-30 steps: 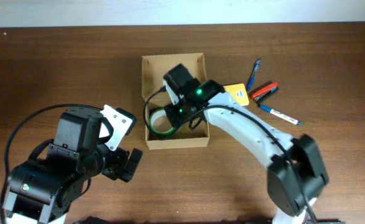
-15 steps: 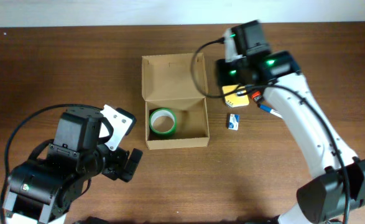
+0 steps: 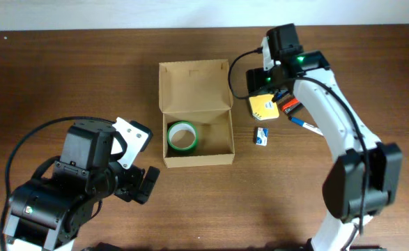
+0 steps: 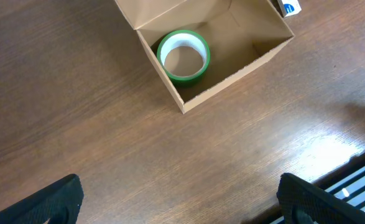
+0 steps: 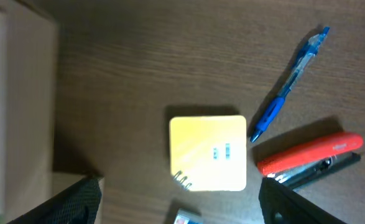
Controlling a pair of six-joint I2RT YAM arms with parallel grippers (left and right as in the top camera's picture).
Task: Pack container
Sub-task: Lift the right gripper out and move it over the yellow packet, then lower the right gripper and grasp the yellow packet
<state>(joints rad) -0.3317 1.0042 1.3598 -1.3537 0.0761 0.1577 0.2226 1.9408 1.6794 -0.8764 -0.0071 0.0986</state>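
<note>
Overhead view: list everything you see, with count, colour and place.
table: one, brown wood, under everything
box: one, tan, table centre, lid open
tape: one, green, inside box, left side
notepad: one, yellow, right of box
stapler: one, red, right of notepad
blue pen: one, blue, beside stapler
white pen: one, white, near stapler
packet: one, blue and white, beside notepad
left gripper: one, black, open, near box
right gripper: one, black, open, over notepad

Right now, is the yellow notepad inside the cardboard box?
No, the yellow notepad lies on the table to the right of the box, and only the green tape roll is inside.
</note>
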